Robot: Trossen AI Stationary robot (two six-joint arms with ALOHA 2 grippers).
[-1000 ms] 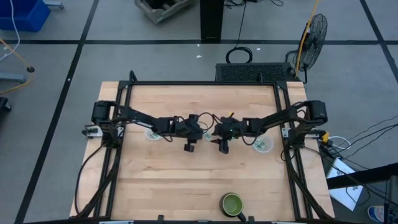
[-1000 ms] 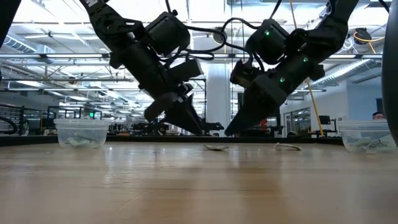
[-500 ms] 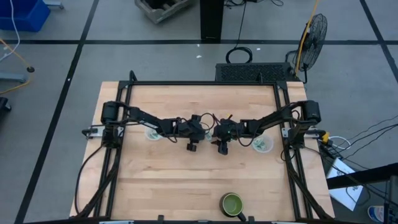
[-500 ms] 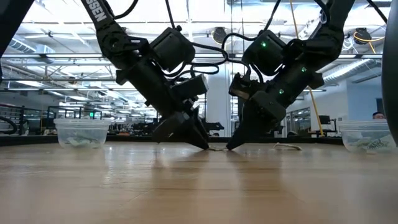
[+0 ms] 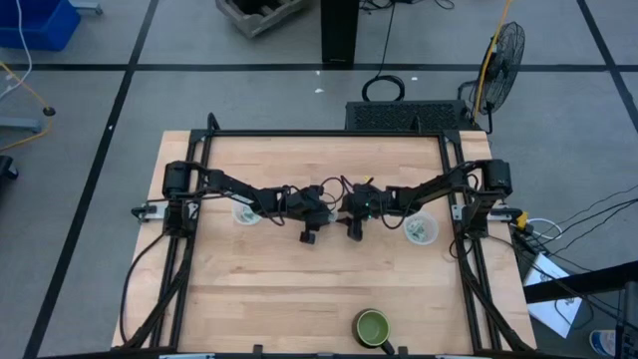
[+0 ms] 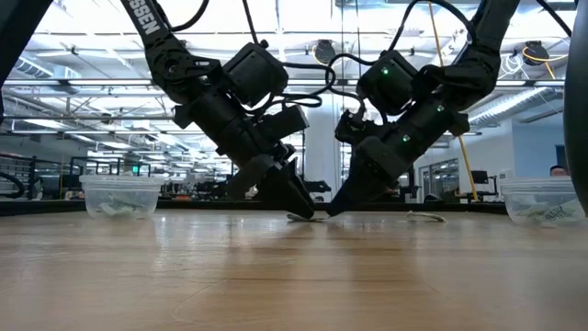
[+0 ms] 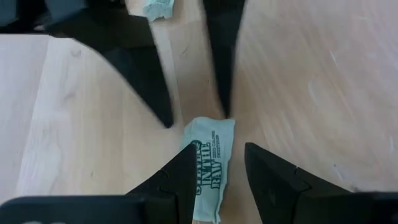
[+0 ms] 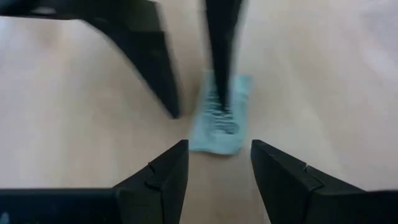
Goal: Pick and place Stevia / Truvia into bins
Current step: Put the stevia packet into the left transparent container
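One pale green and white sachet [image 7: 210, 163] lies flat on the wood at the table's middle, and shows in the right wrist view as the sachet [image 8: 221, 118]. My left gripper [image 7: 219, 147] is open, low over it, with its fingers on either side of one end. My right gripper [image 8: 219, 143] is open and faces it from the other end; its fingertips [image 7: 225, 106] are down by the sachet's far end. In the low view both grippers [image 6: 306, 211] [image 6: 333, 210] reach the tabletop together. A second sachet [image 6: 424, 217] lies farther right. Two translucent cups [image 5: 244, 214] [image 5: 421, 229] hold sachets. My left gripper comes slanting down from the table's left, fingers along the sachet. One finger [image 7: 184, 168] overlaps the sachet's long edge [image 7: 194, 155]; I cannot tell whether it touches. My right gripper comes slanting from the right. One fingertip stands at the sachet's far end [image 7: 217, 122]; touching or not, I cannot tell.
A green dark-rimmed mug [image 5: 372, 325] stands near the table's near edge, right of middle. Another sachet [image 7: 155, 7] lies beyond the right gripper's fingers. The cups show at the far sides of the low view [image 6: 119, 196] [image 6: 547, 200]. Bare wood spreads toward the near edge.
Both grippers have come down from just above the table until their fingertips reach the wood. They have closed in on each other around the middle sachet, the left from the left and the right from the right. Both remain open.
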